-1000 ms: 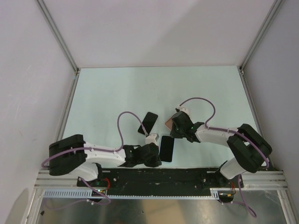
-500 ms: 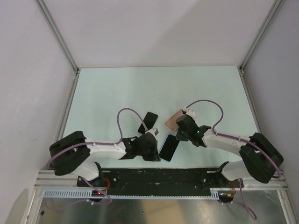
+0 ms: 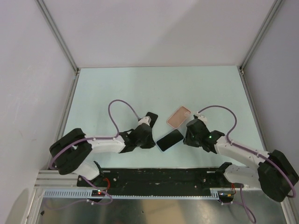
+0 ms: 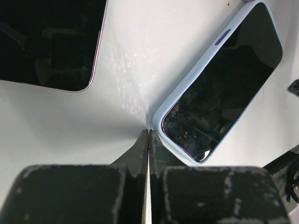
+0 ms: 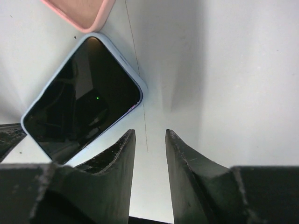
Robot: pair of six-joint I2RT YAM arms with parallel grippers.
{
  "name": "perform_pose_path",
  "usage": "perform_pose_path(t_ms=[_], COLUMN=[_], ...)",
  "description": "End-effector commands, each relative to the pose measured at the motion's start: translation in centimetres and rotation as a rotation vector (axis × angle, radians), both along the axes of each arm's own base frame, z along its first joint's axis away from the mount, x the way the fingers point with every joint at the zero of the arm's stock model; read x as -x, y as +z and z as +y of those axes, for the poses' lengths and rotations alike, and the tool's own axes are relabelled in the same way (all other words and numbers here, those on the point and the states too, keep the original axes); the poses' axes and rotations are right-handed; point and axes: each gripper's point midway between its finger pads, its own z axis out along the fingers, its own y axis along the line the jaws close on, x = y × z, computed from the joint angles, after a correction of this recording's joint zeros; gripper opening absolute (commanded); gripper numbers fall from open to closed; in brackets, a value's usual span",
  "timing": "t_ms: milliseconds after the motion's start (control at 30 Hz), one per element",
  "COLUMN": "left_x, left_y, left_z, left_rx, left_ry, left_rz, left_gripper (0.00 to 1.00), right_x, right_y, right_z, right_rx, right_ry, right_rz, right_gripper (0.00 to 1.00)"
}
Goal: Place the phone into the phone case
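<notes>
From above, the phone (image 3: 169, 140) lies flat on the table (image 3: 117, 93), screen up and slanted, between the two grippers. The pink phone case (image 3: 178, 117) lies open side up just behind it, with nothing inside. The left gripper (image 3: 152, 140) is at the phone's left end and the right gripper (image 3: 187, 136) at its right end. A black slab (image 3: 151, 116) lies partly under the left wrist.

From the left wrist, the left gripper (image 4: 148, 133) is closed on nothing, its tips right at the corner of the phone (image 4: 219, 84). The slab (image 4: 46, 42) lies apart at upper left.

From the right wrist, the right gripper (image 5: 149, 140) is parted with only bare table between its fingers. The phone (image 5: 84, 116) lies beside its left finger, and the case's corner (image 5: 84, 11) lies just past the phone.
</notes>
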Motion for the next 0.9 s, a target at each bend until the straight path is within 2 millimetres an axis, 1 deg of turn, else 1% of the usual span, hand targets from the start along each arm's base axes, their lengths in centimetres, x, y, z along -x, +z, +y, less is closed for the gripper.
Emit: perform_pose_path(t_ms=[0, 100, 300, 433, 533, 600, 733, 867], left_x=[-0.5, -0.5, -0.5, -0.5, -0.5, -0.5, -0.5, -0.5], left_y=[0.4, 1.1, 1.6, 1.6, 1.6, 1.7, 2.0, 2.1], left_z=[1.1, 1.1, 0.9, 0.9, 0.9, 0.8, 0.7, 0.6], left_rx=[-0.033, -0.017, -0.011, -0.014, -0.015, -0.013, -0.005, -0.002], left_ry=[0.005, 0.002, -0.006, -0.009, -0.011, -0.012, -0.014, -0.017], left_rz=[-0.054, -0.063, -0.068, -0.066, -0.066, -0.066, -0.071, -0.072], left_gripper=[0.0, 0.0, 0.0, 0.0, 0.0, 0.0, 0.0, 0.0], right_x=[-1.0, -2.1, -3.8, -4.3, -4.3, -4.2, -4.0, -4.3], right_y=[1.7, 2.0, 0.8, 0.2, 0.0, 0.2, 1.1, 2.2], right_z=[-1.2, -1.2, -0.3, 0.2, -0.1, -0.5, -1.2, -1.0], right_rx=[-0.022, -0.045, -0.048, -0.055, -0.046, -0.034, -0.032, -0.056], right_ry=[-0.056, -0.064, -0.048, -0.047, -0.06, -0.08, -0.112, -0.109], right_rz=[-0.058, -0.076, -0.047, -0.037, -0.033, -0.034, -0.054, -0.087], right_gripper=[0.38, 0.39, 0.38, 0.38, 0.37, 0.35, 0.34, 0.33])
